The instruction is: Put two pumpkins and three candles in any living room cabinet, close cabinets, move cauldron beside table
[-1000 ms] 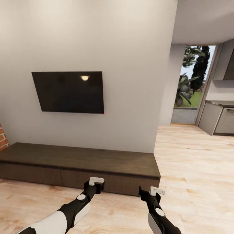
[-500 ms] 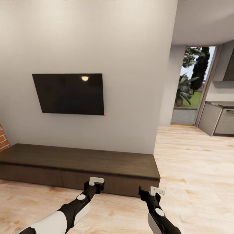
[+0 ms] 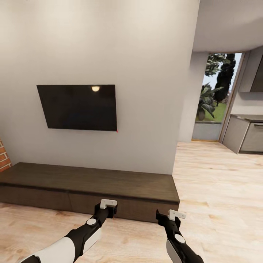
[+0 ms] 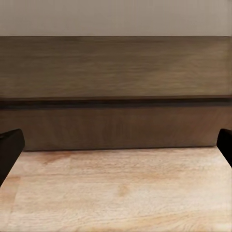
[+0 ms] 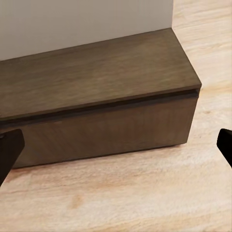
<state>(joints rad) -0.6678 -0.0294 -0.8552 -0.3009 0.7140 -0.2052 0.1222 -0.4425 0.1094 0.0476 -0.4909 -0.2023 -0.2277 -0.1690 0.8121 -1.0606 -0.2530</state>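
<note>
Cabinet (image 3: 87, 186) of dark brown wood grain runs long and low against the base of a plain grey wall (image 3: 146, 73), its flat top bare and its handle-less fronts all flush and shut, so nothing of its inside can be seen. Above it hangs a thin black rectangular television (image 3: 77, 107), glossy enough to carry one small reflected light. Pale plank flooring (image 3: 219, 190) with a matte, lightly streaked grain spreads out in front of the unit and off to the right, where a tall window (image 3: 217, 93) shows green foliage and grey kitchen cupboards (image 3: 244, 137) stand beyond. A sliver of red brick (image 3: 3, 156) shows at the far left edge. In the head view both arms reach forward over the floor just short of the cabinet: the left gripper (image 3: 108, 207) and the right gripper (image 3: 171, 216), each a black body with a white block on top. The left wrist view faces the cabinet (image 4: 116, 92) straight on, showing the dark seam under its top slab and the front panel meeting the floor, with the black fingertips (image 4: 9, 150) wide apart at either edge, so those jaws are released and hold nothing. The right wrist view looks at the cabinet's right end corner (image 5: 183, 111), a detail the other wrist camera does not give, and its fingertips (image 5: 8, 152) are likewise spread wide and empty.
</note>
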